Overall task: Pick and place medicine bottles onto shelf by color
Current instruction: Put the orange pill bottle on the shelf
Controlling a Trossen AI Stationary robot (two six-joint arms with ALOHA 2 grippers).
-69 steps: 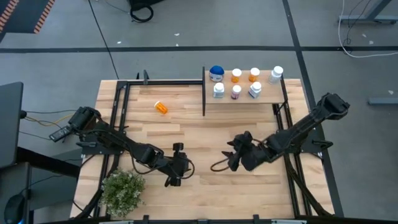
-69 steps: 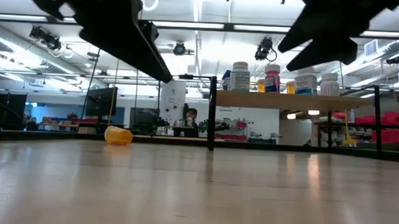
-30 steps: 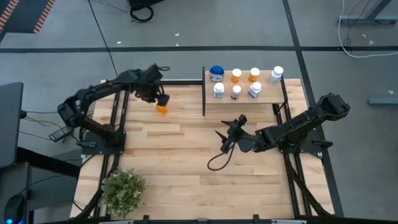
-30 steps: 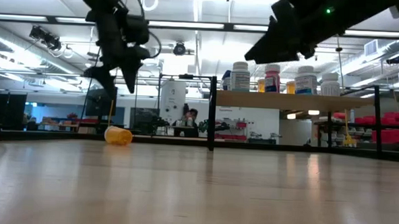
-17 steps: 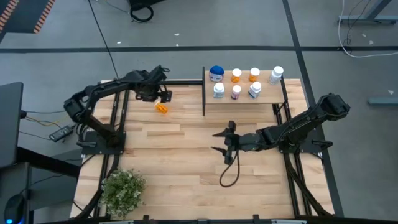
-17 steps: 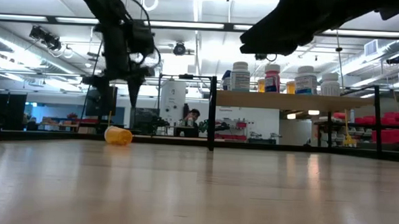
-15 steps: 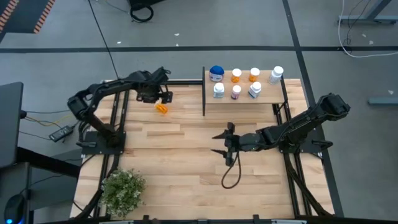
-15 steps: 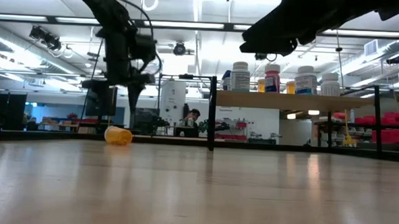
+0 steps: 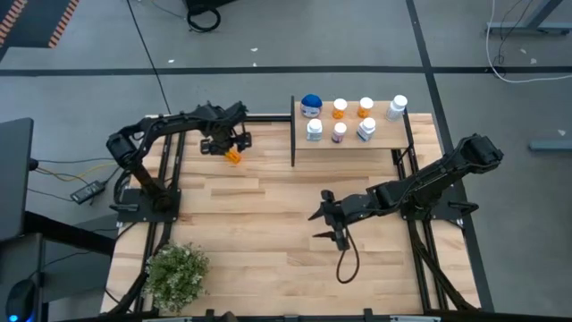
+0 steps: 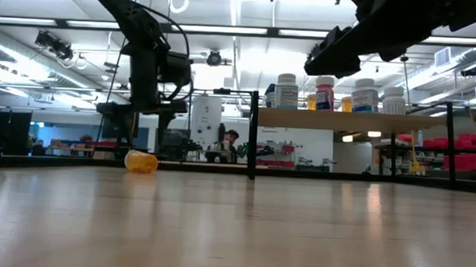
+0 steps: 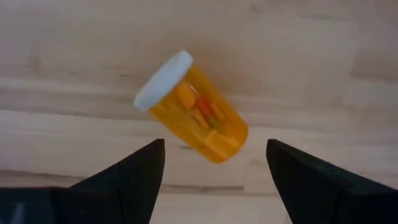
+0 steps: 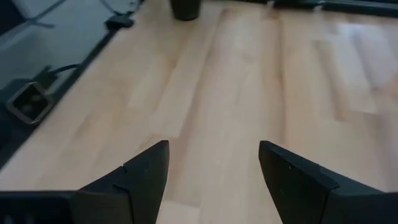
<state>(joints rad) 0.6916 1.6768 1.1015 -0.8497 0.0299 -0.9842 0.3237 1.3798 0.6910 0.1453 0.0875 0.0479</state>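
Seven bottles (image 9: 340,109) stand on the shelf (image 9: 384,139), we hover our spread left end effector (image 11: 214,162) over the last orange bottle (image 11: 193,116) lying at ten o'clock on the counter (image 9: 268,259).

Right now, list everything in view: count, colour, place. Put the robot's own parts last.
Orange bottle: one, white cap, lying on its side on the table, left of the shelf.
Shelf bottles: seven, upright; blue-capped, two orange, pinkish, three white.
Shelf: one, light wood, black frame, far right.
Potted plant: one, green, near left corner.
Table: one, light planks.
Person: one, far background.
Left gripper: fingers open above the orange bottle.
Right gripper: open, empty, mid-table.
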